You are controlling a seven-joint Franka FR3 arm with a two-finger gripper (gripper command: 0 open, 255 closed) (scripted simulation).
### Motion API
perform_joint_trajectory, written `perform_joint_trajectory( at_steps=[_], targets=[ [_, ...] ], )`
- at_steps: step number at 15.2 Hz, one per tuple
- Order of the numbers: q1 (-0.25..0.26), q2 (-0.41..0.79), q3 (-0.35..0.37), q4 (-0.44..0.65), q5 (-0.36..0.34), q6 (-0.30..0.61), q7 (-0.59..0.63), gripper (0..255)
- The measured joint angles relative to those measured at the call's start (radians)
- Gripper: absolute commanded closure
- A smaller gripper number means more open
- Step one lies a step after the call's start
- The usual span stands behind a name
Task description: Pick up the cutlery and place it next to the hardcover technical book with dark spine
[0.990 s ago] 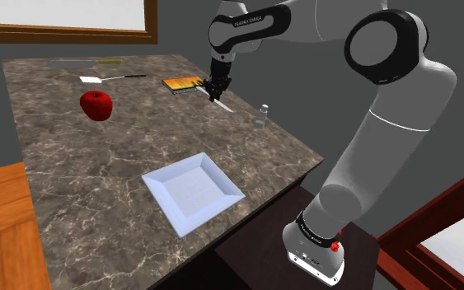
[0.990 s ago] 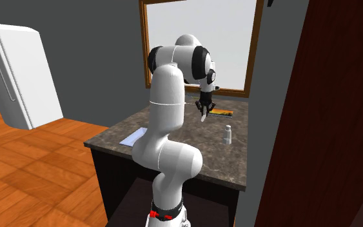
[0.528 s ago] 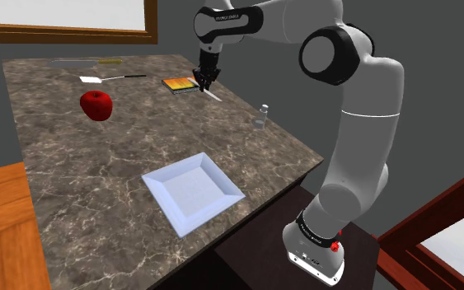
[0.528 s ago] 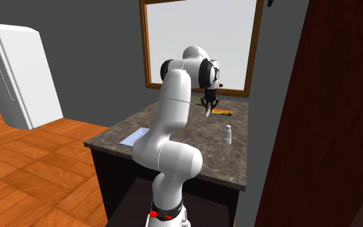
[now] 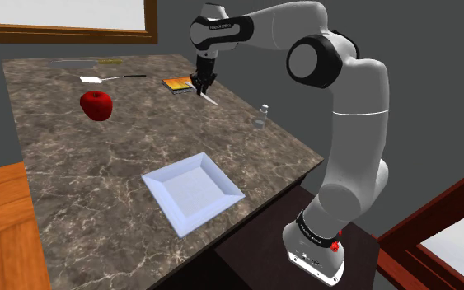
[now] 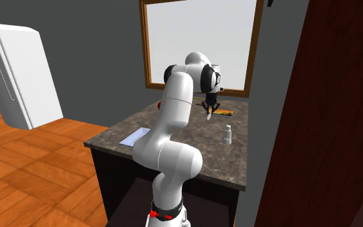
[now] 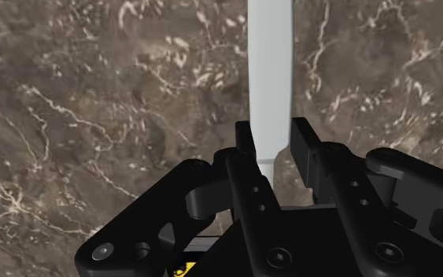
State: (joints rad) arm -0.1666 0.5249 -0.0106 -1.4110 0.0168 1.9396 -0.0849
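- Since a second ago, arm has swung the black two-finger gripper (image 5: 199,83) towards the shoulder view's left, closer to the orange-covered hardcover book with dark spine (image 5: 179,84).
- Near: pale square plate (image 5: 193,191) and small grey shaker (image 5: 260,118) on the brown marbled tabletop (image 5: 98,173), both well clear.
- Gripper pinches the flat white cutlery piece (image 7: 268,71) near its middle; blade slants down.
- Book just beyond. Risk: the blade pivots or slips, or its tip lands on the cover or shoves the book.
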Motion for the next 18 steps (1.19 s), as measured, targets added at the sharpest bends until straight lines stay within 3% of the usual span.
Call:
perform_joint_trajectory(
  at_steps=[7, 14, 15, 18],
  targets=[
    [0.001, 0.022, 0.001, -0.064, 0.000, 0.086, 0.000, 255],
    [0.001, 0.032, 0.000, -0.070, 0.001, 0.101, -0.001, 255],
    [0.001, 0.032, 0.000, -0.070, 0.001, 0.101, -0.001, 0],
    [0.001, 0.032, 0.000, -0.070, 0.001, 0.102, -0.001, 0]
  ],
)
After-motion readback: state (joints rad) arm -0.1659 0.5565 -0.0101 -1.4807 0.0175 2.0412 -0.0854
